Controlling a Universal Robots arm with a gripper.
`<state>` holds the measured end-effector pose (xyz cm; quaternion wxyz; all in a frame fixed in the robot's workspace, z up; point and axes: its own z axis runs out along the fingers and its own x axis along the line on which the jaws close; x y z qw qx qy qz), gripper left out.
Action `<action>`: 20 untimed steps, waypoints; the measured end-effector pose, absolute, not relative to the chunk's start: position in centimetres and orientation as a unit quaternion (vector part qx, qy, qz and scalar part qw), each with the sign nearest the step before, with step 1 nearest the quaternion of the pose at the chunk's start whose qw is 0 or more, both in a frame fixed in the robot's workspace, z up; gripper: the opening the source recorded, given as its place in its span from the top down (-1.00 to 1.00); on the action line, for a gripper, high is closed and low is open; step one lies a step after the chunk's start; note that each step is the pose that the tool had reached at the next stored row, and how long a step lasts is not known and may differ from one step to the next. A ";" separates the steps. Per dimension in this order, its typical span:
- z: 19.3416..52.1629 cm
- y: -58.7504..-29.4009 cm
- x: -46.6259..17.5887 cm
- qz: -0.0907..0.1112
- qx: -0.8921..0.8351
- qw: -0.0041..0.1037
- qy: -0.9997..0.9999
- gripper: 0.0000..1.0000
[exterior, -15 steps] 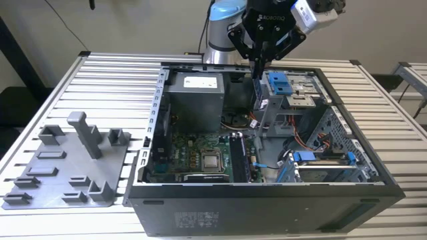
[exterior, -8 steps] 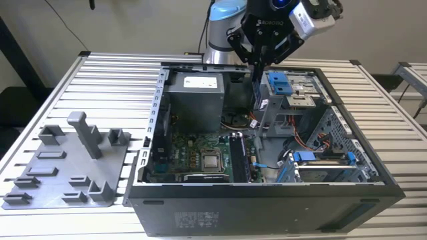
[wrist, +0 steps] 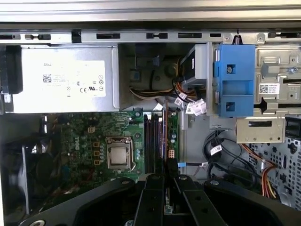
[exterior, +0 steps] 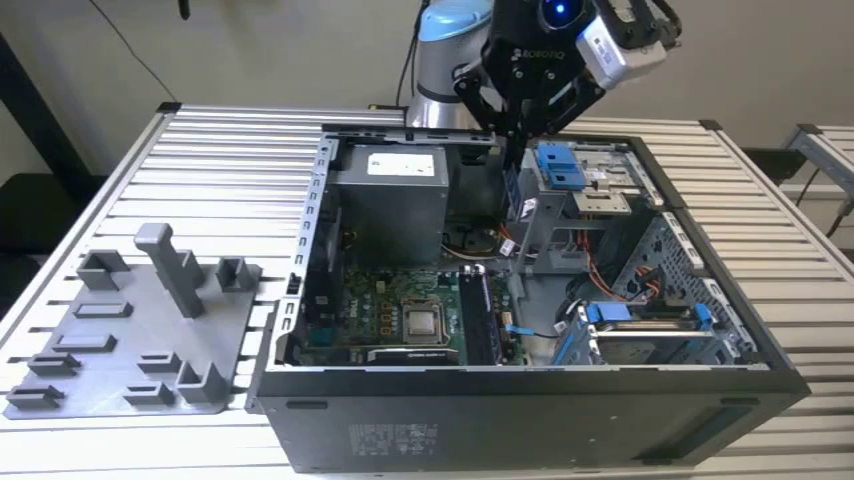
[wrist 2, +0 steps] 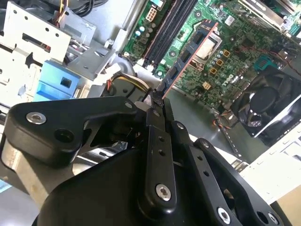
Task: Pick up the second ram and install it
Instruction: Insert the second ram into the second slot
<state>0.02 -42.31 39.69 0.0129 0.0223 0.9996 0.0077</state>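
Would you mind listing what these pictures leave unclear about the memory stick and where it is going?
- Second ram, second wrist view: its gripped end sits behind the pincer; its dark chips show in a row, but no label can be made out.
- Memory slots, first wrist view: their near ends are hidden behind the pincer's links, and whether any slot is filled is too small to tell.
- Exterior view: the stick's lower end blends into the dark computer case interior.

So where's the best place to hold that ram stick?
By its top end, pinched across the two flat faces from above, as the gripper holds it now. The ram is thin and flat, and its lower edge must stay free for the slots.
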 end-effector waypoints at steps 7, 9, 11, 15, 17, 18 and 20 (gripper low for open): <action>39.1 -42.5 0.0 0.007 0.022 0.013 1.000 0.72; 38.9 -42.5 0.0 0.007 0.022 0.013 1.000 0.72; 38.8 -42.5 0.0 0.007 0.022 0.013 1.000 0.72; 38.3 -42.6 0.0 0.006 0.022 0.013 1.000 0.72; 38.0 -42.6 0.0 0.006 0.022 0.013 1.000 0.72; 37.9 -42.6 0.0 0.005 0.022 0.013 1.000 0.72; 37.7 -42.6 0.0 0.005 0.022 0.013 1.000 0.72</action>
